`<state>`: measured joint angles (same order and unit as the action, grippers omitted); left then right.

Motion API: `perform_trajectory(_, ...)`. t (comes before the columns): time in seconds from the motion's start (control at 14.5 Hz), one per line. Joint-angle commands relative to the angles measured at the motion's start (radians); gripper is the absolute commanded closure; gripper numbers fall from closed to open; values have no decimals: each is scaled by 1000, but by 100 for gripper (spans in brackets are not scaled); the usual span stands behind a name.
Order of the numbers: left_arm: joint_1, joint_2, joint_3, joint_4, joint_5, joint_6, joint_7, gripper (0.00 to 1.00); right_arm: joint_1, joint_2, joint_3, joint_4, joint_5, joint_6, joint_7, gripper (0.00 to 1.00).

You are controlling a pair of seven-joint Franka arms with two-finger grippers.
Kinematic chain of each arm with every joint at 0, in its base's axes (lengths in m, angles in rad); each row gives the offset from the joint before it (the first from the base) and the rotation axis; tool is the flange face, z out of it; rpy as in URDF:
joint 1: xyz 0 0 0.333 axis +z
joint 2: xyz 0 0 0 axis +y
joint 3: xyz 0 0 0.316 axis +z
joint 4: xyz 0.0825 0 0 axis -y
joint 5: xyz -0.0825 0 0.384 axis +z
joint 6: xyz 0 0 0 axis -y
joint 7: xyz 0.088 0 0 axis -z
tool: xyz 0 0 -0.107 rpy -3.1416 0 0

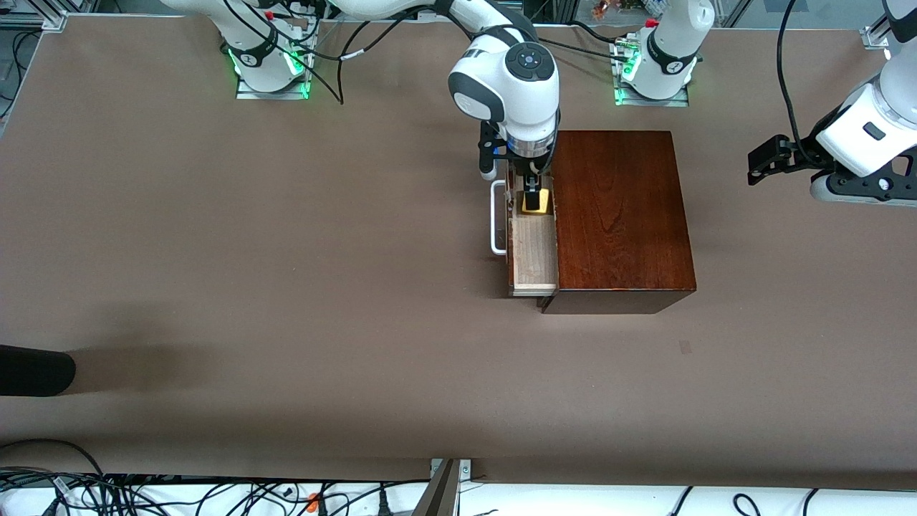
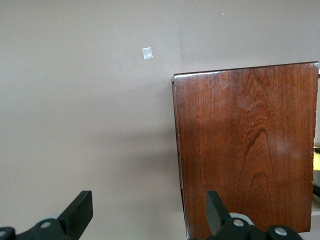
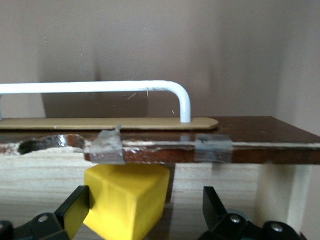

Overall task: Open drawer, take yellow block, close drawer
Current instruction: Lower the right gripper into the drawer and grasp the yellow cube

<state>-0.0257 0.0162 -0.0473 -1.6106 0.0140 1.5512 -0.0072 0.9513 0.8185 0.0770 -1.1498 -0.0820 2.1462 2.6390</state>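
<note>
While the drawer [image 1: 534,251] stands pulled out of the dark reddish-brown wooden box [image 1: 620,215] toward the right arm's end of the table [image 1: 286,287], the right gripper [image 1: 531,199] is lowered into its pale tray. Its jaws are spread wide, with the yellow block [image 3: 127,202] between the fingers [image 3: 75,210] but not clamped; in the right wrist view one finger is just beside the block's face and the other stands apart from it. That block lies in the tray's end farther from the front camera, close against the inside of the drawer front. Two pieces of grey tape [image 3: 107,147] sit on the front's top edge, one of them directly above the block, and the white U-shaped handle [image 1: 496,218] sticks out on the outer face. Over the table toward the left arm's end, well apart from the box, the left gripper [image 2: 147,215] waits with jaws released and nothing between them. A small pale scrap [image 1: 685,347] lies on the table nearer the front camera than the box.
</note>
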Motion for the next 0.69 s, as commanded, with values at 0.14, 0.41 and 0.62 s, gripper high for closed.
perform_trajectory(0.14, 4, -4, -3, 14, -11, -16, 21, 0, 9, 36, -11, 28, -19, 37, 25, 0)
perform_trajectory(0.41, 4, -5, -3, 14, -11, -16, 21, 0, 4, 42, -17, 28, -16, 46, 27, 2)
perform_trajectory(0.62, 3, -4, -3, 14, -11, -17, 20, 0, -3, 39, -17, 32, -15, 46, 25, 65)
